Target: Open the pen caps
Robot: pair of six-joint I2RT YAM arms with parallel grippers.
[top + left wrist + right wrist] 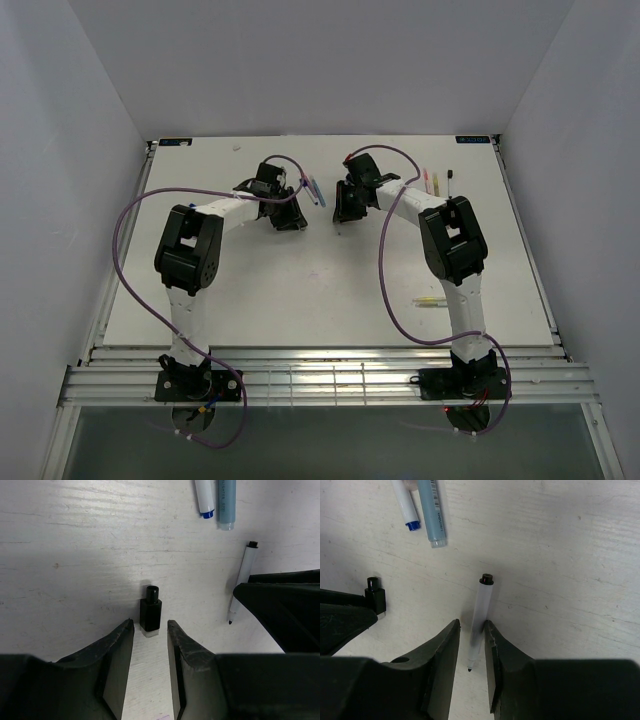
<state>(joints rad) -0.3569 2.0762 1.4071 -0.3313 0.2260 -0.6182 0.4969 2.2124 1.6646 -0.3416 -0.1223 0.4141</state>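
A stubby black pen cap (150, 609) lies on the white table just beyond the tips of my left gripper (150, 628), which is open and holds nothing. The same cap (376, 597) shows at the left of the right wrist view. A thin white pen (481, 612) with its black tip bare lies on the table between the fingers of my open right gripper (471, 624), close to the right finger. That pen (241, 582) also shows in the left wrist view. From above, the left gripper (289, 215) and right gripper (345, 210) face each other at the table's back middle.
Two more pens, one blue-tipped (405, 507) and one with a pale blue barrel (431, 515), lie just beyond both grippers. Further pens (433, 180) lie at the back right. Yellow pens (432, 302) rest near the right arm. Purple cables loop from both arms.
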